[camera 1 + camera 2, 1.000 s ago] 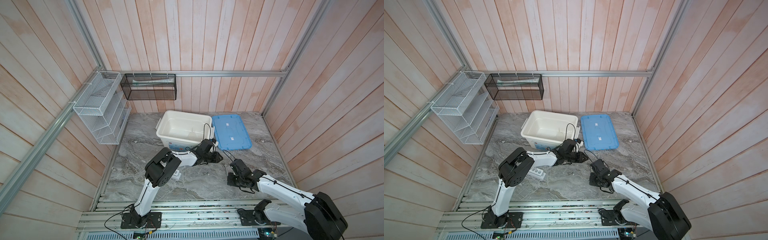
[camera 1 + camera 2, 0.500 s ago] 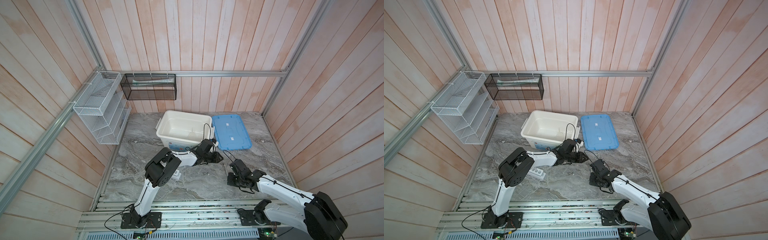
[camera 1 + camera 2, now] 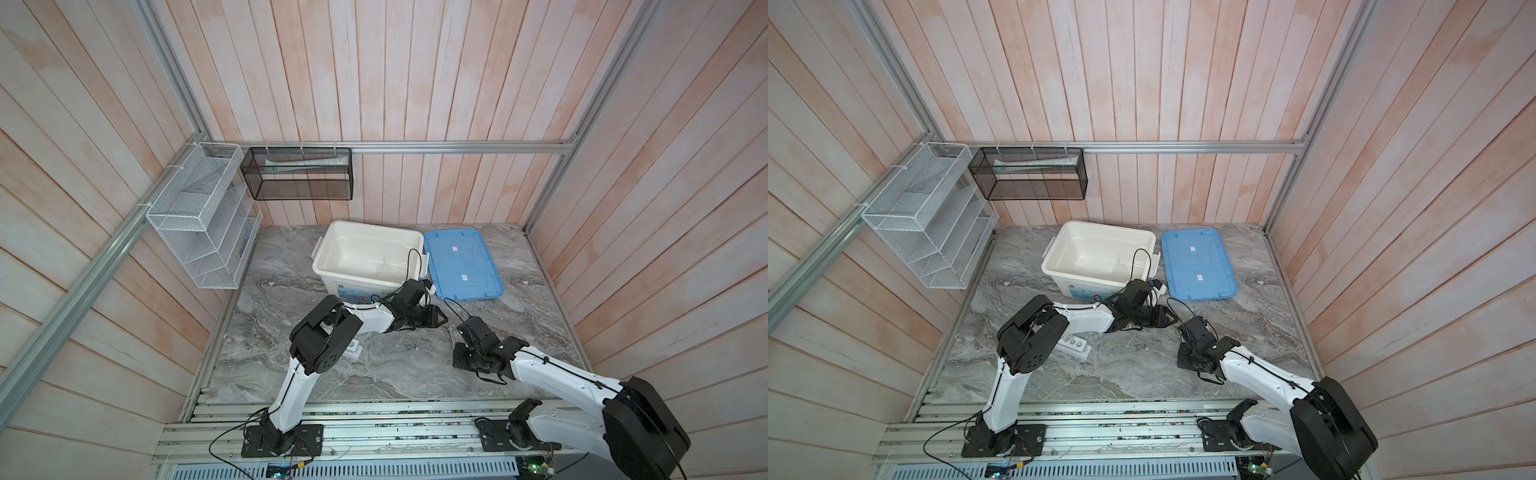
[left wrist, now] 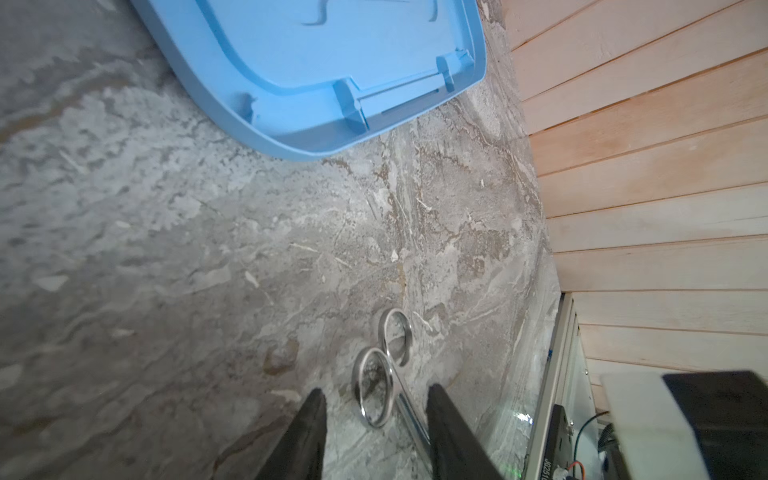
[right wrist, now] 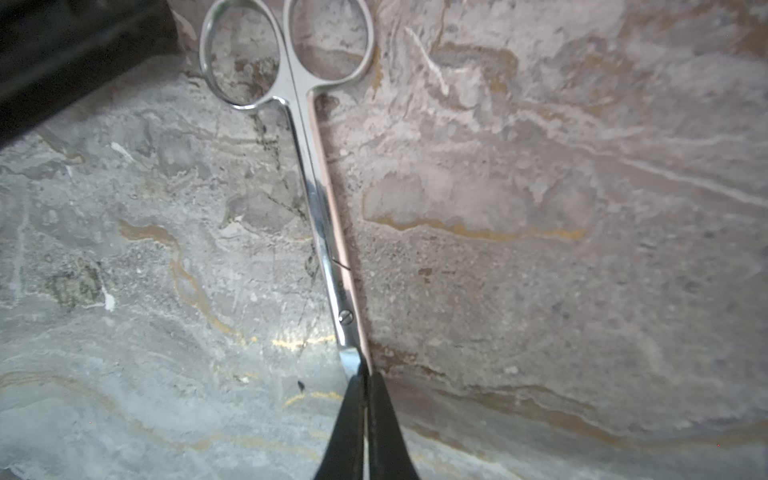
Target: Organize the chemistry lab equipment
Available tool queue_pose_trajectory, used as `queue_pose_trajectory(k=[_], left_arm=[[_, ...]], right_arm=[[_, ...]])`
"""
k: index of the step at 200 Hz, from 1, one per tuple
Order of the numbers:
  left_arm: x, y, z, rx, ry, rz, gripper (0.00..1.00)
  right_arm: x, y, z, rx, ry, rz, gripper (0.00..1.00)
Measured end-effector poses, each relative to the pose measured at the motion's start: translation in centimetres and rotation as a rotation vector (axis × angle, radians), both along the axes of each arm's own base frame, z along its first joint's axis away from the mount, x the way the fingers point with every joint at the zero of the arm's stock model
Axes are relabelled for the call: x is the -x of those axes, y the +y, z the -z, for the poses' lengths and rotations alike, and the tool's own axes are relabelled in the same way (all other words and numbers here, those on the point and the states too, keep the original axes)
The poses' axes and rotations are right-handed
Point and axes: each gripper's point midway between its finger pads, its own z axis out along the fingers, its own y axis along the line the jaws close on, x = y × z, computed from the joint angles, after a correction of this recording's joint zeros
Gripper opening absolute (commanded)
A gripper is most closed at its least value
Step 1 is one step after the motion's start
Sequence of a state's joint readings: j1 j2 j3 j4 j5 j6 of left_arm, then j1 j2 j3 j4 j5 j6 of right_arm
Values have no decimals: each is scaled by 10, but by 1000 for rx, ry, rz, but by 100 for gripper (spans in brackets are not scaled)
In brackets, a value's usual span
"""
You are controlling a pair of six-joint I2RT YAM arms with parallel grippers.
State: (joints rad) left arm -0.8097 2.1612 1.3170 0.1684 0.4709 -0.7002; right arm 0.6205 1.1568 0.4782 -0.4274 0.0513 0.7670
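Metal scissors (image 5: 316,199) lie low over the marble table between the two arms. My right gripper (image 5: 364,376) is shut on the tip of their blades. Their ring handles (image 4: 374,386) sit between the fingers of my left gripper (image 4: 376,392), which stands open, its pads apart from the rings. In a top view the left gripper (image 3: 441,322) and the right gripper (image 3: 456,348) meet in front of the blue lid, with the scissors (image 3: 451,332) thin between them. A white six-hole rack (image 3: 1075,345) stands by the left arm's elbow, its holes empty.
An open white bin (image 3: 332,266) stands at the back middle, and its blue lid (image 3: 461,264) lies flat beside it, close to the left gripper. A white wire shelf (image 3: 199,224) and a black mesh basket (image 3: 297,174) hang on the walls.
The left gripper's jaws have spread apart around the scissors' handles. Neither arm has visibly shifted, and the right gripper still pinches the blade tip.
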Motion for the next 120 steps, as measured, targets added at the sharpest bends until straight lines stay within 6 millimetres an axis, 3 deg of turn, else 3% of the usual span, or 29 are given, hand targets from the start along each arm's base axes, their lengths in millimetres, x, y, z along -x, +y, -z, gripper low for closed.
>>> queue_pose_trajectory(k=[77, 120], left_arm=[[14, -5, 9, 6, 72, 34, 43], [12, -9, 8, 5, 83, 36, 44]], right_arm=[[-1, 3, 0, -11, -2, -4, 7], [-7, 11, 0, -45, -17, -12, 7]])
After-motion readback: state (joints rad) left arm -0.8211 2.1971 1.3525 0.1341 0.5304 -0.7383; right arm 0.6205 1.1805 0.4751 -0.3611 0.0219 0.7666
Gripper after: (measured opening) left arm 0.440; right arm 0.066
